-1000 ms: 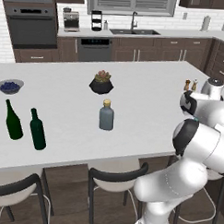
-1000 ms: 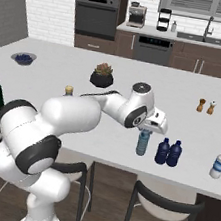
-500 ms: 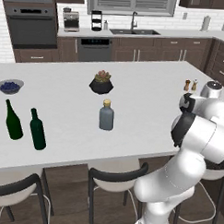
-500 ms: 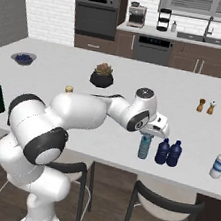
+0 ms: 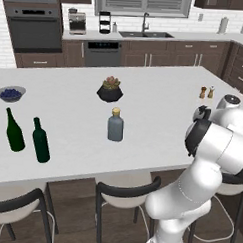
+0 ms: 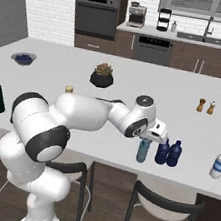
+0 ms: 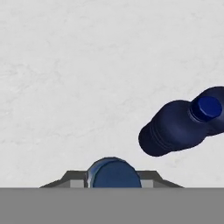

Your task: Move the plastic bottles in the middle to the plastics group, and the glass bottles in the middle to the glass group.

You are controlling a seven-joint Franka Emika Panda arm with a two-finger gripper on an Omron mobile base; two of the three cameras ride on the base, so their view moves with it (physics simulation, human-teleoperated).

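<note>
Over the last second the gripper (image 6: 147, 138) had carried the pale blue bottle (image 6: 142, 150) down, toward the counter's front edge, closer to the two navy bottles (image 6: 168, 152) of the plastics group. Its jaws stood narrow, clamped on the bottle below the cap. The bottle looked light, smooth and likely slippery. The counter edge (image 6: 173, 177) lay just in front; open counter lay behind. Farther left stood the grey glass bottle (image 5: 115, 125).

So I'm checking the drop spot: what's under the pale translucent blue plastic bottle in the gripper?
White countertop lies beneath the pale translucent blue plastic bottle; a dark navy blue plastic bottle stands beside it. The gripper covers its top, and its base is visible at the countertop.
</note>
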